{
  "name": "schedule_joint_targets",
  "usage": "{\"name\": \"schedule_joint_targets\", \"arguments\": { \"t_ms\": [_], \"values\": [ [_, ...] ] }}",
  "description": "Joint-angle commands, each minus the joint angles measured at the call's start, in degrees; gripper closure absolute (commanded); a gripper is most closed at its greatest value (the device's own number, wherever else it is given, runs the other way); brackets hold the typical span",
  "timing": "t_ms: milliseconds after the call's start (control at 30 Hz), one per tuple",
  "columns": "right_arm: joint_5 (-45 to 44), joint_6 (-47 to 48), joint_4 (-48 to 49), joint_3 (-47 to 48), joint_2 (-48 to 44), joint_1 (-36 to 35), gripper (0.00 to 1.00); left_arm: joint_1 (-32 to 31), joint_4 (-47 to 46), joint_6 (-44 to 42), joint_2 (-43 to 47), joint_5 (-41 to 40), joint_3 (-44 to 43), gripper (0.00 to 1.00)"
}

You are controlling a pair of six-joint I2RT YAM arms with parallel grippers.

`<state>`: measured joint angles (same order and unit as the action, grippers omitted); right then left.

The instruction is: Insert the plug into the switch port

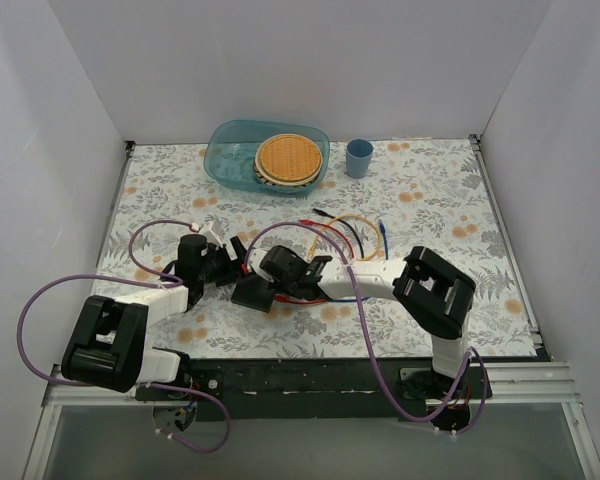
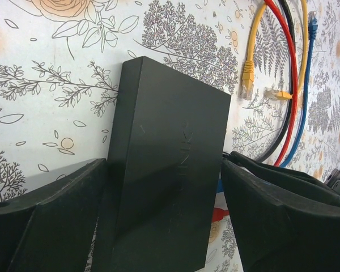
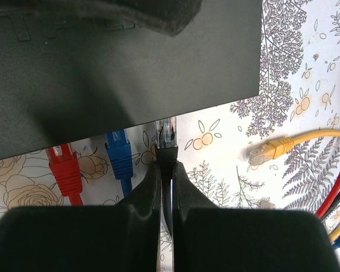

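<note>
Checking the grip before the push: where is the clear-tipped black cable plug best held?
Take the clear-tipped black cable plug by the dark boot behind its tip, pinched from both sides, coming from the cable end. That probably leaves the tip free and aimed at the socket edge of the flat matte-black switch box, as the right gripper grips it.

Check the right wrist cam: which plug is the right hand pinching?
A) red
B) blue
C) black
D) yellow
C: the right hand is shut on the black plug, whose clear tip is at the edge of the switch. The red plug and blue plug sit beside it ungripped, and the yellow plug lies loose off to the side.
</note>
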<state>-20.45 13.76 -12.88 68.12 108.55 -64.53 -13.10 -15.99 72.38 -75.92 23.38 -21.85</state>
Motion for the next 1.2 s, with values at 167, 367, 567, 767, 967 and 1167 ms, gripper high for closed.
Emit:
{"name": "schedule_joint_targets", "arguments": {
  "t_ms": [167, 367, 567, 767, 967, 1167],
  "values": [
    [5.9, 0.6, 9.7, -3.8, -3.7, -0.9, 0.99, -1.1, -1.3, -0.6, -0.2, 4.6, 1.0, 0.24],
    [8.3, 0.7, 13.9, -5.4, -5.7, -0.8, 0.99, -1.1, -2.1, -0.6, -0.5, 4.7, 1.1, 0.27],
    [11.2, -0.7, 18.2, -9.0, -8.1, 0.3, 0.99, -1.2, -3.3, -0.7, -1.0, 6.0, 1.4, 0.41],
    [11.7, -1.5, 19.9, -10.2, -9.4, 1.1, 0.99, -1.2, -4.1, -1.1, -1.9, 7.3, 1.1, 0.51],
    [11.7, -2.9, 19.4, -8.4, -9.1, 1.7, 0.99, -1.1, -3.4, -1.2, -0.7, 8.9, 1.5, 0.52],
    [12.5, -3.3, 20.4, -7.5, -9.1, 1.8, 0.99, -1.2, -3.4, -0.9, -0.5, 10.5, 1.7, 0.52]
  ]
}}
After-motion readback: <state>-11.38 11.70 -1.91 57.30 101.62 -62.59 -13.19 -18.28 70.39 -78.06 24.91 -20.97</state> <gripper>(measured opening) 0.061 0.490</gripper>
